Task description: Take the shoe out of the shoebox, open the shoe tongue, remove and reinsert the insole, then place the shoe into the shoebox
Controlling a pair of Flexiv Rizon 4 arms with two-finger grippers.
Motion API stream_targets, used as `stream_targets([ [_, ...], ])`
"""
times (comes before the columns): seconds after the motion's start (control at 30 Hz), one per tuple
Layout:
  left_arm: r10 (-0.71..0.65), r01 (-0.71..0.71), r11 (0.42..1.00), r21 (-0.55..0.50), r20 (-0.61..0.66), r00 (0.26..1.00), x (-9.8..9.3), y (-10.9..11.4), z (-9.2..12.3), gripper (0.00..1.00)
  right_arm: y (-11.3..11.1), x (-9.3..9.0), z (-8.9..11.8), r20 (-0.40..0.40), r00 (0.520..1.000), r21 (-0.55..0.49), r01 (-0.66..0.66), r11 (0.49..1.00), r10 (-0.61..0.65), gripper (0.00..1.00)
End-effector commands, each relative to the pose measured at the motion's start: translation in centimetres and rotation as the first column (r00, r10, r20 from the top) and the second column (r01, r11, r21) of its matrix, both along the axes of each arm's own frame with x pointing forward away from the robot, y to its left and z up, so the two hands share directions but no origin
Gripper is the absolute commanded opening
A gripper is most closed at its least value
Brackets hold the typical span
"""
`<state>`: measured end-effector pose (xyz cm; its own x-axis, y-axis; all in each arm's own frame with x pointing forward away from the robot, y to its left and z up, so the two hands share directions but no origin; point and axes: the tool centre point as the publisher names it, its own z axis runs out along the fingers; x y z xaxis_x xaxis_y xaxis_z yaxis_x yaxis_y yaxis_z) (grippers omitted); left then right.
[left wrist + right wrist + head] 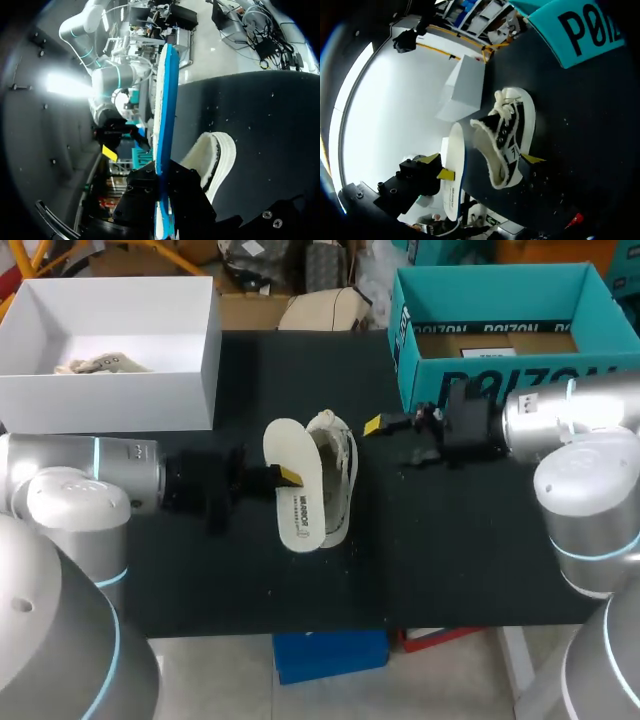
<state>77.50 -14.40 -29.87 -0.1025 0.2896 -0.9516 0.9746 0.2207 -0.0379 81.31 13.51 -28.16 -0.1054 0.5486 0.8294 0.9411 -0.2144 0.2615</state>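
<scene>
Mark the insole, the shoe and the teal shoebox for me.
insole [296,505]: head view, its white flat face.
shoe [341,478]: head view, its side.
teal shoebox [520,368]: head view, front wall.

The place was a robotics lab: a grey left arm [80,475] and right arm [570,415] stood at a black table [450,540] carrying a white box [110,400] and a teal shoebox [480,375].
</scene>
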Motion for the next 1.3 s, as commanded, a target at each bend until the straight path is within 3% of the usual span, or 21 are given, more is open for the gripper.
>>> stream_targets([
  [0.03, 0.018, -0.015, 0.993, 0.115, -0.017, 1.0, -3.2, 1.3, 1.1, 0.0, -3.3, -3.0, 2.5, 0.055, 0.994, -0.121, 0.099, 0.988, -0.093, 1.0],
  [0.27, -0.019, 0.023, 0.993, 0.114, -0.032, 0.999, -5.8, 2.3, 1.3, 0.0, -5.2, -4.9, 4.0, 0.156, 0.984, -0.161, 0.111, 0.981, -0.086, 1.0],
  [0.57, -0.059, 0.068, 0.992, 0.107, -0.089, 0.994, -8.1, 2.9, 0.0, 0.0, -8.6, -7.9, 5.3, 0.267, 0.961, -0.291, 0.013, 0.957, 0.068, 1.0],
  [1.0, -0.115, 0.124, 0.99, 0.071, -0.123, 0.986, -8.6, 2.4, -0.3, 0.0, -8.6, -7.9, 5.3, 0.267, 0.961, -0.291, 0.013, 0.957, 0.068, 1.0],
  [1.17, -0.133, 0.14, 0.989, 0.054, -0.121, 0.984, -8.6, 2.2, -0.4, 0.0, -9.9, -9.0, 4.7, 0.452, 0.877, -0.501, 0.097, 0.86, 0.164, 1.0],
  [1.3, -0.138, 0.146, 0.988, 0.049, -0.136, 0.981, -8.6, 2.1, -1.0, 0.0, -11.1, -10.3, 4.0, 0.524, 0.833, -0.547, 0.168, 0.82, 0.179, 1.0],
])
